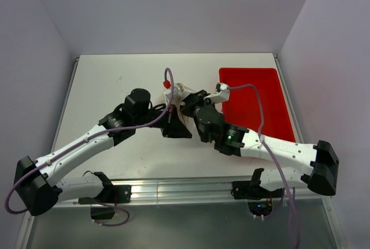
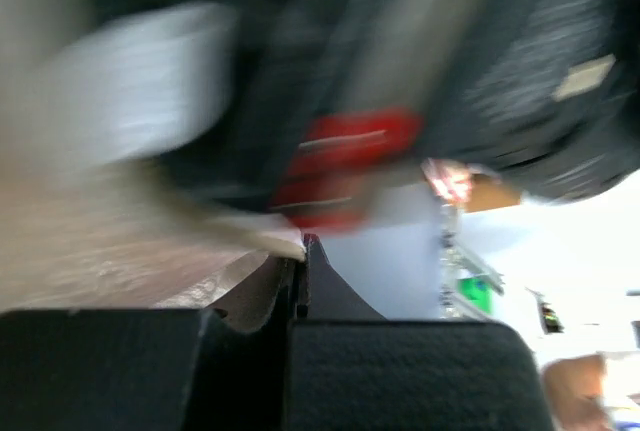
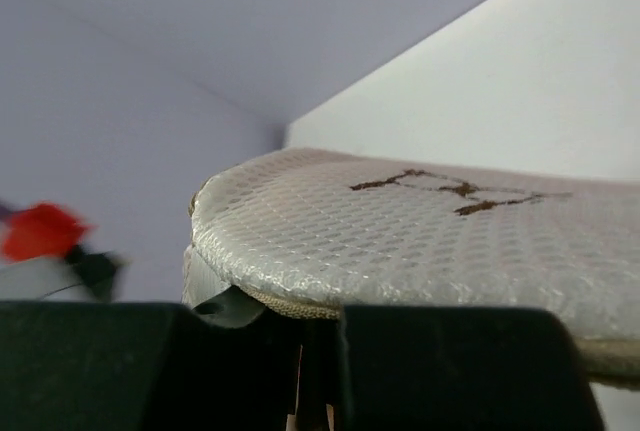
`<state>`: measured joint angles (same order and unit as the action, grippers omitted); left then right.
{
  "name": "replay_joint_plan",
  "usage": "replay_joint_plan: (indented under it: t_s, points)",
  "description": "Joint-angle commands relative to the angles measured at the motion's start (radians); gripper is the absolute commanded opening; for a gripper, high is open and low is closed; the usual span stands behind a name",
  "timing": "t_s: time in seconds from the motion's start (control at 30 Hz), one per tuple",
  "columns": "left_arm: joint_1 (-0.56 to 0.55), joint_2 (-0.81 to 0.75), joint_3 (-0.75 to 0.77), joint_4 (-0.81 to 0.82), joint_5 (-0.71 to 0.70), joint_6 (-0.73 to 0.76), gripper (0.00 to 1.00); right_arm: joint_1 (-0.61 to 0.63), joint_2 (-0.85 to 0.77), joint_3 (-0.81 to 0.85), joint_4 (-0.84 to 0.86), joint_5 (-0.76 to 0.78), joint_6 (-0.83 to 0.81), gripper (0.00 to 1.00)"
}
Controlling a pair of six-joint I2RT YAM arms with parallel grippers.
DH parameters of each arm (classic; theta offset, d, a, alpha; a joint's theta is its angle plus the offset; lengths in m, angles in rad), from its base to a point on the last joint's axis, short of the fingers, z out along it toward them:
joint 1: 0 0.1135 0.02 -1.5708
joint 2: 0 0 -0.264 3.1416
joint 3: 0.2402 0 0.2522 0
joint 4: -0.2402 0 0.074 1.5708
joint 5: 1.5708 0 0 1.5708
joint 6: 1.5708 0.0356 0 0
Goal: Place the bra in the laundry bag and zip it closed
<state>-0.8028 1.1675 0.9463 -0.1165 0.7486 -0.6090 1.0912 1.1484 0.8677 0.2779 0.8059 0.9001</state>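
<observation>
Pretty plain setup: a white table [image 1: 115, 87] boxed in by pale lavender walls [image 1: 173, 6] at the back and on both sides, a metal rail [image 1: 179, 190] along its near edge, soft even lighting.

The laundry bag [image 3: 400, 241] is off-white honeycomb mesh with a dark brown printed outline. The tray [image 1: 277, 99] at three o'clock is red.

No words or numbers can be read. A small dark bra outline [image 3: 455, 191] is printed on the mesh face of the laundry bag [image 3: 400, 246]. A pale label [image 2: 585, 76] is blurred beyond reading.
</observation>
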Motion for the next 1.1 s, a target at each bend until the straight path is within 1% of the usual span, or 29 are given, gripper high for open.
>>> replay_joint_plan:
  t_s: [0.0, 0.03, 0.1, 0.13, 0.17, 0.2, 0.23, 0.27, 0.3, 0.37, 0.4, 0.43, 0.47, 0.5, 0.53, 0.6, 0.67, 0.7, 0.73, 0.77, 0.8, 0.83, 0.9, 1.0, 1.07]
  points:
    - [-0.035, -0.067, -0.007, 0.075, 0.198, -0.145, 0.00, 0.001, 0.094, 0.152, -0.155, 0.272, -0.093, 0.00]
    - [-0.035, -0.084, -0.009, 0.145, 0.224, -0.167, 0.00, -0.001, 0.118, 0.195, -0.186, 0.285, -0.105, 0.00]
    - [-0.035, -0.130, -0.003, 0.176, 0.232, -0.204, 0.00, 0.001, 0.190, 0.241, -0.245, 0.320, -0.134, 0.00]
    - [-0.035, -0.141, 0.006, 0.175, 0.233, -0.201, 0.00, 0.001, 0.214, 0.266, -0.305, 0.346, -0.165, 0.00]
    - [-0.035, -0.164, 0.028, 0.138, 0.213, -0.190, 0.00, 0.001, 0.238, 0.308, -0.339, 0.360, -0.174, 0.00]
    - [-0.035, -0.173, 0.040, 0.100, 0.193, -0.148, 0.00, 0.001, 0.278, 0.326, -0.370, 0.368, -0.179, 0.00]
    - [-0.035, -0.178, 0.055, 0.039, 0.166, -0.120, 0.00, 0.001, 0.295, 0.341, -0.409, 0.378, -0.213, 0.00]
    - [-0.035, -0.180, 0.081, -0.068, 0.134, -0.088, 0.00, 0.001, 0.309, 0.358, -0.422, 0.391, -0.234, 0.00]
    - [-0.035, -0.178, 0.089, -0.113, 0.047, -0.043, 0.00, 0.001, 0.333, 0.369, -0.448, 0.397, -0.237, 0.00]
    - [-0.032, -0.157, 0.095, -0.178, -0.062, -0.028, 0.00, 0.001, 0.352, 0.387, -0.508, 0.410, -0.273, 0.00]
    - [-0.029, -0.141, 0.097, -0.255, -0.195, -0.018, 0.00, 0.001, 0.370, 0.392, -0.541, 0.420, -0.259, 0.00]
    - [-0.023, -0.123, 0.097, -0.293, -0.259, -0.015, 0.00, 0.001, 0.376, 0.396, -0.606, 0.430, -0.248, 0.00]
    - [-0.018, -0.085, 0.085, -0.320, -0.320, -0.011, 0.00, 0.001, 0.378, 0.393, -0.634, 0.452, -0.238, 0.00]
    - [-0.013, -0.062, 0.079, -0.371, -0.447, -0.008, 0.00, 0.001, 0.376, 0.384, -0.670, 0.455, -0.215, 0.00]
    - [0.003, -0.043, 0.045, -0.367, -0.472, -0.005, 0.00, 0.003, 0.372, 0.357, -0.675, 0.454, -0.211, 0.00]
    - [0.025, -0.016, 0.007, -0.322, -0.501, -0.006, 0.00, 0.001, 0.363, 0.330, -0.687, 0.447, -0.186, 0.00]
    - [0.072, 0.003, -0.035, -0.266, -0.517, -0.012, 0.00, 0.001, 0.370, 0.320, -0.779, 0.450, -0.139, 0.00]
    - [0.088, 0.009, -0.043, -0.256, -0.531, -0.014, 0.00, 0.001, 0.378, 0.324, -0.887, 0.455, -0.044, 0.00]
    - [0.112, 0.018, -0.047, -0.253, -0.575, -0.015, 0.00, 0.001, 0.382, 0.317, -0.920, 0.447, -0.006, 0.00]
    - [0.125, 0.036, -0.056, -0.247, -0.577, -0.008, 0.00, 0.001, 0.384, 0.301, -0.927, 0.437, 0.005, 0.00]
    - [0.145, 0.047, -0.064, -0.236, -0.568, -0.009, 0.00, 0.001, 0.386, 0.286, -0.918, 0.402, 0.002, 0.00]
    - [0.151, 0.063, -0.078, -0.204, -0.527, -0.012, 0.00, 0.001, 0.390, 0.256, -0.907, 0.386, -0.001, 0.00]
    - [0.152, 0.076, -0.087, -0.181, -0.500, -0.018, 0.00, 0.001, 0.402, 0.235, -0.896, 0.352, -0.021, 0.00]
    - [0.154, 0.083, -0.104, -0.144, -0.439, -0.020, 0.00, 0.001, 0.454, 0.258, -0.933, 0.322, -0.058, 0.00]
    - [0.154, 0.078, -0.115, -0.127, -0.404, -0.023, 0.00, 0.003, 0.508, 0.313, -0.974, 0.305, -0.056, 0.00]
